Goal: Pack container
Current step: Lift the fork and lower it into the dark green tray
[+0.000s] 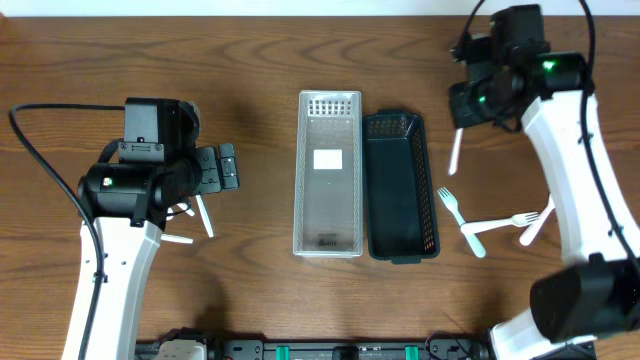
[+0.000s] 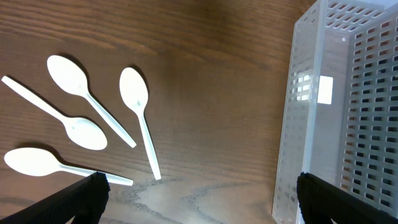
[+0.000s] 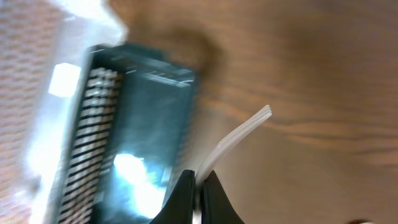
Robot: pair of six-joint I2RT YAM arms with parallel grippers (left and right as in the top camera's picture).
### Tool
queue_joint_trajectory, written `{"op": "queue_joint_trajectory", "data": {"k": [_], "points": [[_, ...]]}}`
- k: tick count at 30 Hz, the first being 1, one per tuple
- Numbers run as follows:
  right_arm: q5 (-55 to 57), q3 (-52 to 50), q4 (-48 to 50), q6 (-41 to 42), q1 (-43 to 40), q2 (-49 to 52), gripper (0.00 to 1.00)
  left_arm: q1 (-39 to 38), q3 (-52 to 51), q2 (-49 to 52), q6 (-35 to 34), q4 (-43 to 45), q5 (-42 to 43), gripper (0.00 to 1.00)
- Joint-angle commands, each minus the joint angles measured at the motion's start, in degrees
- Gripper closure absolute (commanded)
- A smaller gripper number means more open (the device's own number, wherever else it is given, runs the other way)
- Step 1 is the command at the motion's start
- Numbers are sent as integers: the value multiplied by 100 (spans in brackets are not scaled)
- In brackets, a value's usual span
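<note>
A robot lab, it seems: white left arm (image 1: 110, 270) and right arm (image 1: 580, 170) trailing cables (image 1: 40, 165) over a wood table (image 1: 250, 60), with plastic spoons (image 2: 81, 106), forks (image 1: 475, 225), a clear bin (image 1: 328, 170) and black bin (image 1: 400, 190).

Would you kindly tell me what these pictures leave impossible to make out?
spoons: overhead, left arm covers their bowls.
white utensil: right wrist, only its handle showing leaves its type unclear; overhead, right gripper hides its top.
left gripper: left wrist, bottom edge cuts off its fingers.

Wooden table (image 1: 250, 50): baskets (image 1: 328, 215), spoons (image 2: 134, 93), forks (image 1: 497, 222).
</note>
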Motion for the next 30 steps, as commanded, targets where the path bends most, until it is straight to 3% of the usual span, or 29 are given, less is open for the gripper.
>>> {"op": "queue_joint_trajectory", "data": {"k": [1, 8, 16, 18, 20, 23, 30], "points": [[-22, 42, -214, 785, 511, -37, 99, 28, 105, 13, -31, -20, -4, 2], [-24, -376, -356, 1196, 1259, 157, 99, 28, 105, 13, -31, -22, -4, 2], [-68, -1482, 79, 1290, 1440, 315, 98, 28, 105, 13, -28, -22, -4, 2], [-66, -1644, 245, 1283, 1440, 313, 89, 28, 105, 13, -28, -22, -4, 2], [-66, -1681, 326, 1268, 1440, 313, 70, 28, 105, 13, -28, -22, -4, 2], [-66, -1670, 485, 1268, 1440, 310, 56, 28, 105, 13, -28, -22, -4, 2], [50, -1250, 428, 1141, 1425, 302, 54, 28, 105, 13, -26, -22, -4, 2]]}}
